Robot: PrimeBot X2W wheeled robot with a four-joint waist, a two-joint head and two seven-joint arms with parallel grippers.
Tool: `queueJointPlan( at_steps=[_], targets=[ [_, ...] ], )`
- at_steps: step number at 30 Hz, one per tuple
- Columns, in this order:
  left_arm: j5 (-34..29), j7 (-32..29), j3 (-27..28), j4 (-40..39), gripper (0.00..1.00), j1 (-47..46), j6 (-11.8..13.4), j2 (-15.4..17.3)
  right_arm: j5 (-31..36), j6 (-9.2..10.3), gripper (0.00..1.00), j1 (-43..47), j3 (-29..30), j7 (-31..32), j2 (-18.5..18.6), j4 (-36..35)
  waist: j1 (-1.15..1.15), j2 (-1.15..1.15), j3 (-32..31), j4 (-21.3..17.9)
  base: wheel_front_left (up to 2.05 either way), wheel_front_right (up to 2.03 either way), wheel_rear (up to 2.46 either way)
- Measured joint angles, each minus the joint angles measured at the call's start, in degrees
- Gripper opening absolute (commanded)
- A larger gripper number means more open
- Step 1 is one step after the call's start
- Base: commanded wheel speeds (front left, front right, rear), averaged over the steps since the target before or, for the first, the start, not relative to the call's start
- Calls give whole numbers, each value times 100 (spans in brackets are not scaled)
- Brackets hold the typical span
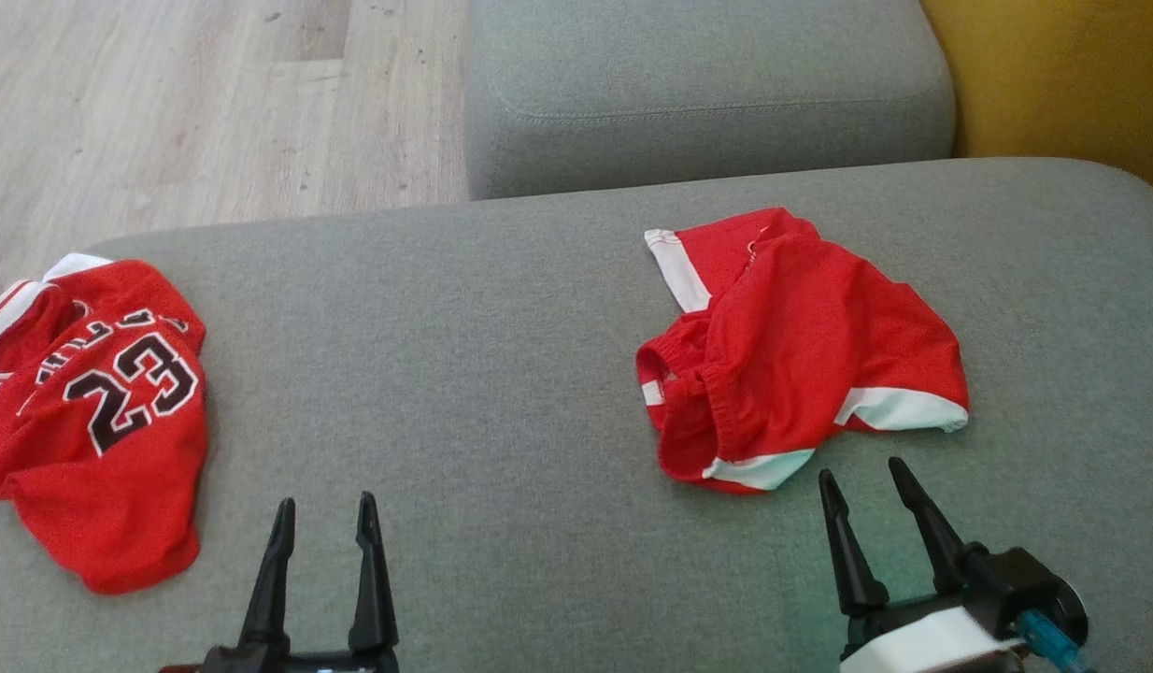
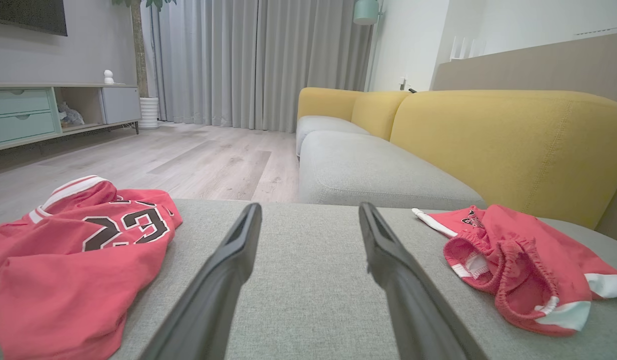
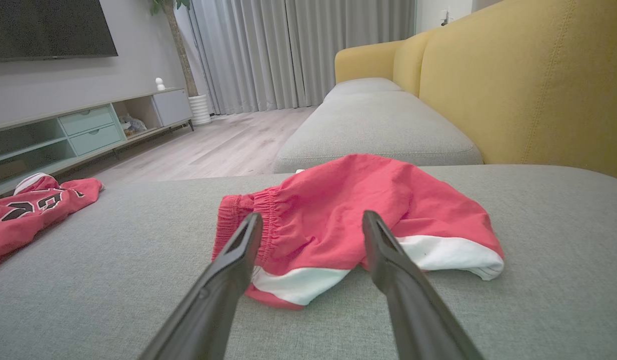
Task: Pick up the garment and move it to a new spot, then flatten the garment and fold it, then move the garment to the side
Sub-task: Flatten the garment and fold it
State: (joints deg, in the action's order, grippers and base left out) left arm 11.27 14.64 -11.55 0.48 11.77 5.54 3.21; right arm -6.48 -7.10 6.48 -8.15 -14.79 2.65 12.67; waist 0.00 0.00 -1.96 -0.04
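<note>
A crumpled pair of red mesh shorts with white side trim and an elastic waistband (image 1: 801,346) (image 2: 513,260) (image 3: 348,210) lies bunched on the right half of a broad grey fabric sofa cushion (image 1: 502,374), waistband turned toward the left; the right gripper (image 1: 861,472) (image 3: 312,220) hovers just short of the near hem, its two dark fingers spread wide and holding nothing, the shorts framed between them in the right wrist view. The left gripper (image 1: 326,502) (image 2: 309,207) hangs over bare cushion near the front edge, likewise spread and empty; a rumpled red basketball jersey bearing a black-and-white number 23 (image 1: 100,421) (image 2: 78,260) (image 3: 28,210) rests at the cushion's far left, well apart from the shorts. Beyond lie a second grey seat cushion (image 1: 707,84), a mustard-yellow upholstered backrest (image 1: 1062,75) (image 2: 508,145) (image 3: 528,85) and a pale wood-plank floor (image 1: 212,103).
</note>
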Motion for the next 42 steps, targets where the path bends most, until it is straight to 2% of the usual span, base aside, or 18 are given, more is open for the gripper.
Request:
queueJointPlan(
  at_steps=[11,20,23,28,34,42],
  targets=[
    [-24,0,-52,82,100,8,-9,0,1,0,100,1,-42,0,0,3,0,0,14,-15,0,0,0],
    [-180,0,-383,268,100,-25,-447,0,11,0,100,-2,-102,0,0,5,0,0,95,-188,0,0,0],
    [-436,0,-756,553,100,-269,-692,2,10,0,100,-7,-102,0,1,5,0,0,179,-332,0,0,0],
    [-556,-1,-1344,1215,100,-862,-911,0,10,0,100,-81,-194,0,2,4,0,0,351,-558,0,0,0],
    [-828,-1,-1917,2190,100,-1887,-1069,-3,4,0,100,-467,-269,0,1,0,2,0,665,-912,0,0,0],
    [-725,-1,-2312,3193,100,-2663,-1180,-12,-36,0,100,-600,-349,1,2,-8,1,0,984,-1414,0,0,0]
  ],
)
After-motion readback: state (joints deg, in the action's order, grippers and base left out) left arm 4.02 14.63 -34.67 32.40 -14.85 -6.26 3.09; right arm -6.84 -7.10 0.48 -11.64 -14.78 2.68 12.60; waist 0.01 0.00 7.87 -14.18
